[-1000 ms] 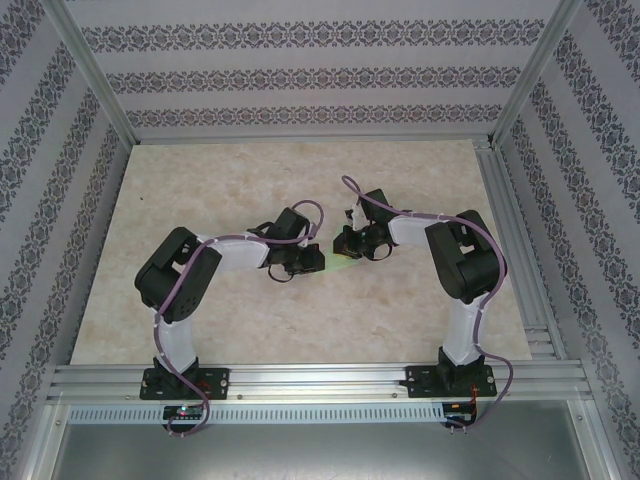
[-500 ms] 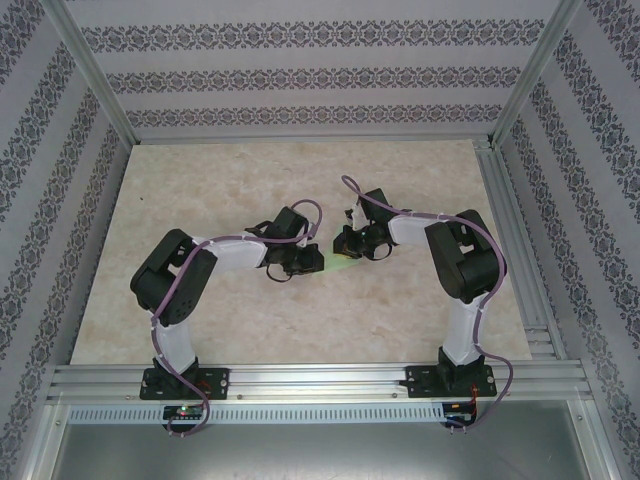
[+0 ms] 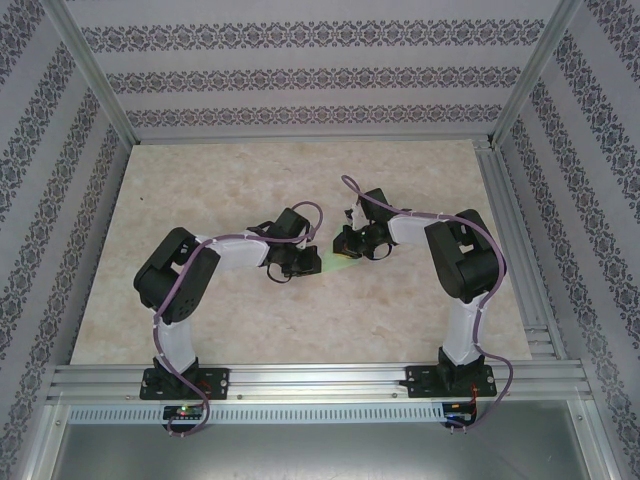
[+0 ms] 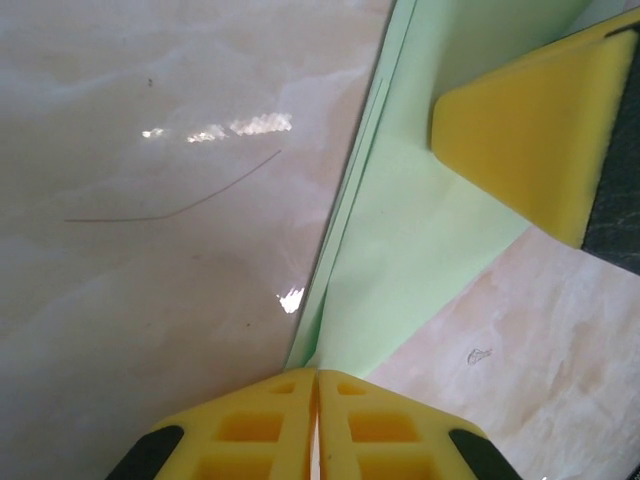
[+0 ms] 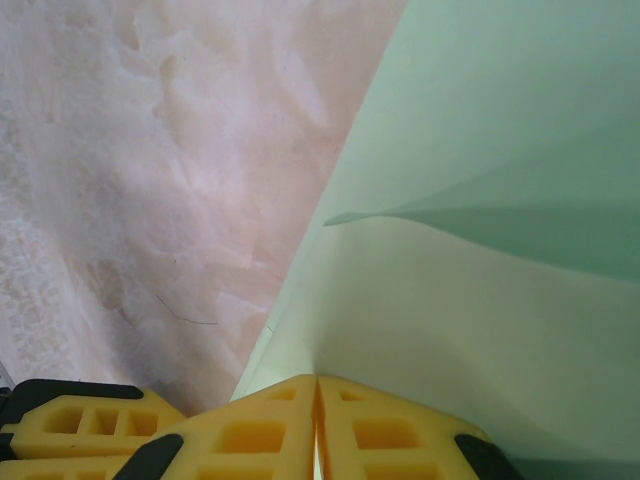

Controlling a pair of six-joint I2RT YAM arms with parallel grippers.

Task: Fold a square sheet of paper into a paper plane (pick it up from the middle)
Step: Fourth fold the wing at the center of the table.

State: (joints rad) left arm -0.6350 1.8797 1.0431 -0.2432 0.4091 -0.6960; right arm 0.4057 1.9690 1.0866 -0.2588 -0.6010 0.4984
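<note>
Nearest, along the aluminium rail [image 3: 320, 380] at the counter's front edge, sit both arm bases: black-and-white L arm [image 3: 180, 290] on the left, R arm [image 3: 465, 270] on the right. Both bend inward over the beige marble-look counter [image 3: 200, 170] & meet approx. mid-counter.

Between their tips is the pale mint-green folded sheet of paper [image 3: 333, 262], low on the counter. From above only a sliver shows.

Left jaws: closed, yellow foam pads [image 4: 260, 430] pinched on the sheet's near corner, where the folded layers narrow to a point. A long crease runs away from there w/ a flap edge just beside it.

Right jaws: also closed, yellow pads [image 5: 380, 430] clamped on the sheet's edge. Beyond them the paper bows up, one layer curling over another.

In the left wrist view a yellow pad [image 4: 530, 130] of the R arm sits on the sheet's far part.

Farthest back: wall w/ striped patterned wallpaper [image 3: 300, 80].
</note>
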